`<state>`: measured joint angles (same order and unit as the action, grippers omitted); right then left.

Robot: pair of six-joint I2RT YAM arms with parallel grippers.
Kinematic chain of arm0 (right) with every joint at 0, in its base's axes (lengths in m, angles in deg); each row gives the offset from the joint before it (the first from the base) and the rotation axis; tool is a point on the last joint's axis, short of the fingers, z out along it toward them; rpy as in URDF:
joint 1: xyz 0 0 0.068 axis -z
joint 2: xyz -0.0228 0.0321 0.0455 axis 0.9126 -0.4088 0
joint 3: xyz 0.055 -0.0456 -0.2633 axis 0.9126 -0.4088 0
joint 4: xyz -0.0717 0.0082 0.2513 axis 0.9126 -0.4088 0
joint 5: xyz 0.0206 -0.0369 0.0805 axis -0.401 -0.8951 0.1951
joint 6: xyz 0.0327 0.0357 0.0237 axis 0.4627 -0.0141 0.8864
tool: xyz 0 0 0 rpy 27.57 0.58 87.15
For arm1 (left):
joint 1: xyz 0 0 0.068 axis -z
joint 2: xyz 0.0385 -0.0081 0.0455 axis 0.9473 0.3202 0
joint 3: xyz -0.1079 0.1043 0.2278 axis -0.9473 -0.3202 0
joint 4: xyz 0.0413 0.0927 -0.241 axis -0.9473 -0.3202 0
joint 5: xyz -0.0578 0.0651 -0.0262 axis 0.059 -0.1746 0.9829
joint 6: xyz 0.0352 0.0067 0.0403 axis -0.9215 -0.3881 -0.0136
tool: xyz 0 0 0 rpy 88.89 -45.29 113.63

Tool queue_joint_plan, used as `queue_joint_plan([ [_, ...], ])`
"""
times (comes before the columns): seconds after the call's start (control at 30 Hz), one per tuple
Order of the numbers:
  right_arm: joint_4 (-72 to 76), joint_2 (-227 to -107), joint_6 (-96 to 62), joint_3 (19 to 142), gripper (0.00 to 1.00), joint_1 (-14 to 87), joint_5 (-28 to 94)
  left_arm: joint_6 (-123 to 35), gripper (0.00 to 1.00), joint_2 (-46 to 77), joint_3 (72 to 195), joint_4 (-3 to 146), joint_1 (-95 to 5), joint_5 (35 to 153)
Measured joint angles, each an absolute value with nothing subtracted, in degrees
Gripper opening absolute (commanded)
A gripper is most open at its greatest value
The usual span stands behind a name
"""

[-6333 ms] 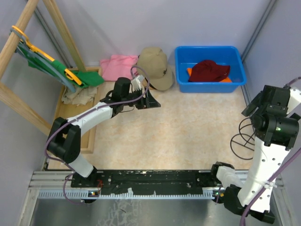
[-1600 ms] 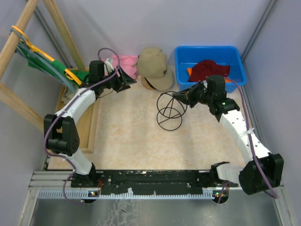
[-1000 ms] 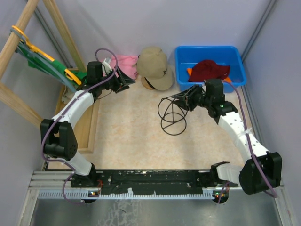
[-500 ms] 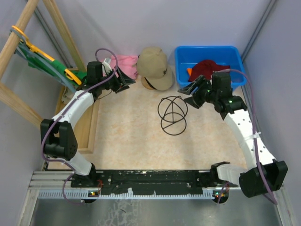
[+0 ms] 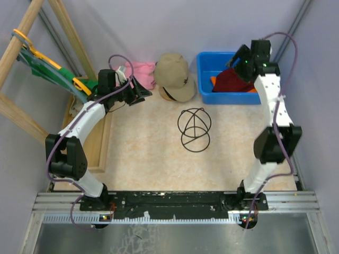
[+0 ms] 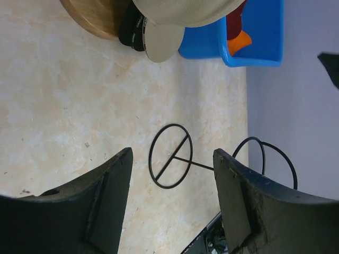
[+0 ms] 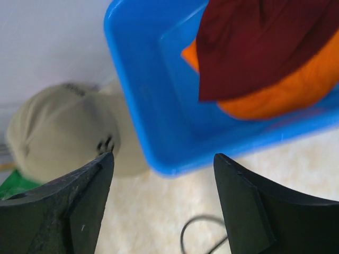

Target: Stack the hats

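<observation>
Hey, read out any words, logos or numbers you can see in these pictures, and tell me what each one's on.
No text is legible anywhere.
Dark emblem on the tan cap: too small and blurred to read.
White print on the black band inside it: too small to read.

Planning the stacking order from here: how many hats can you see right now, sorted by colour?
Tan cap: 1
Dark red hat, in the blue bin: 1
Orange hat, under the dark red one: 1
Total: 3
A black piece shows under the tan cap; it is the cap's inner band, not a fourth hat.
</observation>
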<state>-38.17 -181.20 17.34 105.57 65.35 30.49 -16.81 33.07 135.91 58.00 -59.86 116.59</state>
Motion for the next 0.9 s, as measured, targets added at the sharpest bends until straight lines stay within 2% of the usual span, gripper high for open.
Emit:
queue_joint_plan([
  [0.1,-39.94,-195.52,12.40,121.13,0.84,65.42,25.81,-17.67,0.68,33.07,136.70,56.93,-59.86,116.55],
  [0.17,-42.87,-204.79,9.41,131.39,0.96,65.42,22.66,-18.10,0.68,33.21,137.36,56.54,-59.86,116.42],
  [0.2,-43.63,-208.39,8.47,135.01,0.99,65.49,21.68,-18.32,0.68,33.29,137.60,56.47,-59.86,116.35],
  [0.3,-46.47,-218.21,5.58,144.96,0.99,65.86,19.32,-19.28,0.68,33.77,138.19,56.05,-59.86,116.00],
  [0.57,-39.74,-223.71,2.85,140.63,0.99,67.63,17.50,-20.64,0.69,35.70,138.28,55.92,-59.86,115.30],
  [0.9,-28.92,-238.29,1.76,147.84,0.96,68.79,14.79,-20.59,0.68,38.45,138.28,55.95,-59.86,114.78],
])
